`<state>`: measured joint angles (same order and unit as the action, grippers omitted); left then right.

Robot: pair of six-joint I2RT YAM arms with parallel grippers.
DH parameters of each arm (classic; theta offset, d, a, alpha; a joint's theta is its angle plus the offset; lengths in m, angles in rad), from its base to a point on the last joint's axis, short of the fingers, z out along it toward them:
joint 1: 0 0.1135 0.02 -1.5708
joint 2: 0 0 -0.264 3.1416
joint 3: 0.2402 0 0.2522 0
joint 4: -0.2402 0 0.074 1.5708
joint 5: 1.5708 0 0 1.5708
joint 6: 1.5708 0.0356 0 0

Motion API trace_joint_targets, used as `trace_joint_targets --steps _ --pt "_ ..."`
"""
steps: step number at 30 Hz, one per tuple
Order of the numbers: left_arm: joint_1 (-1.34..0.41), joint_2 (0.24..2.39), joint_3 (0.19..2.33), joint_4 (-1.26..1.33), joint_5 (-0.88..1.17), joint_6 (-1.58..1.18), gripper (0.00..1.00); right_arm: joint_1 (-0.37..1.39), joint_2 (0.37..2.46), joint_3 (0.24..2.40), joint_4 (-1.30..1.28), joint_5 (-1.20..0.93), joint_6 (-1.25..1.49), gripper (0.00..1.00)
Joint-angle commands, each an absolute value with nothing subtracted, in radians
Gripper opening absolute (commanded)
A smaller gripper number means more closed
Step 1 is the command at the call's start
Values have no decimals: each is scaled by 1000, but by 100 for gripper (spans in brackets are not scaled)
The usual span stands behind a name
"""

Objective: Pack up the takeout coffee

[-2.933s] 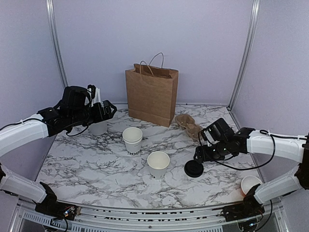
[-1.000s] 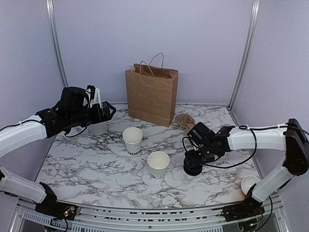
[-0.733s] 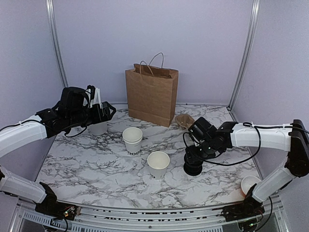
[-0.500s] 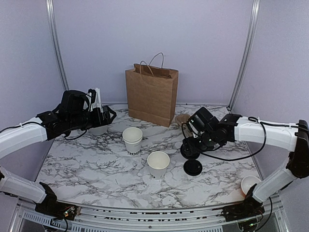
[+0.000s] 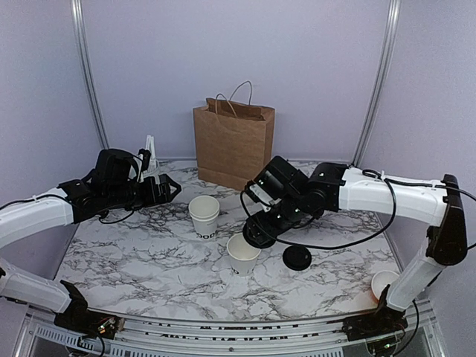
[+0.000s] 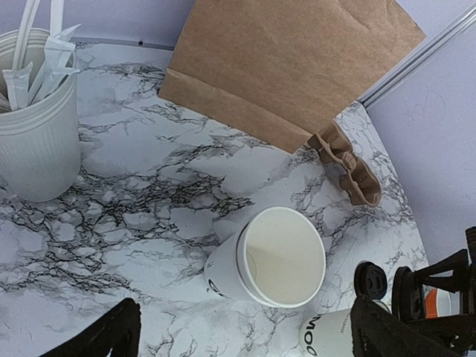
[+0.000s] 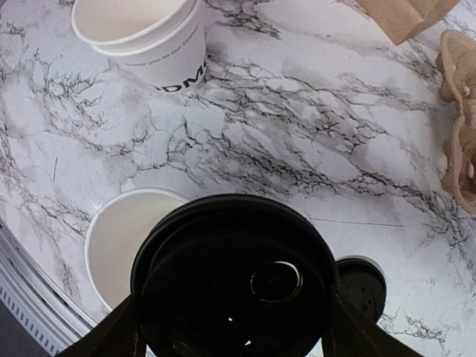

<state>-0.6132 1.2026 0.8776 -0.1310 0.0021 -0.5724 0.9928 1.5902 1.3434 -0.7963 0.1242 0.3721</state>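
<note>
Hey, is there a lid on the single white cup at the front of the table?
No, the single cup has an open mouth, and the right gripper holds a black lid partly over it, not seated.

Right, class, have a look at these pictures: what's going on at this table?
The right gripper is holding a black lid just over the rim of the open white cup near the front of the marble table; the lid is not on the cup yet. A second lid lies loose beside it. The left gripper hangs open and empty, left of the stack of cups. The paper bag stands at the back.
</note>
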Motion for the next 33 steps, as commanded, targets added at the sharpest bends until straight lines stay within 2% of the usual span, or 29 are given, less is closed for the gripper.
trace_joint_targets --steps 1,14,33 --pt "-607 1171 860 -95 20 -574 99 1034 1642 1437 -872 108 321 76" --pt "-607 1163 850 -102 7 -566 99 1091 1746 1554 -927 119 273 76" --pt "-606 1157 839 -104 0 -563 99 1104 1802 1601 -938 133 260 77"
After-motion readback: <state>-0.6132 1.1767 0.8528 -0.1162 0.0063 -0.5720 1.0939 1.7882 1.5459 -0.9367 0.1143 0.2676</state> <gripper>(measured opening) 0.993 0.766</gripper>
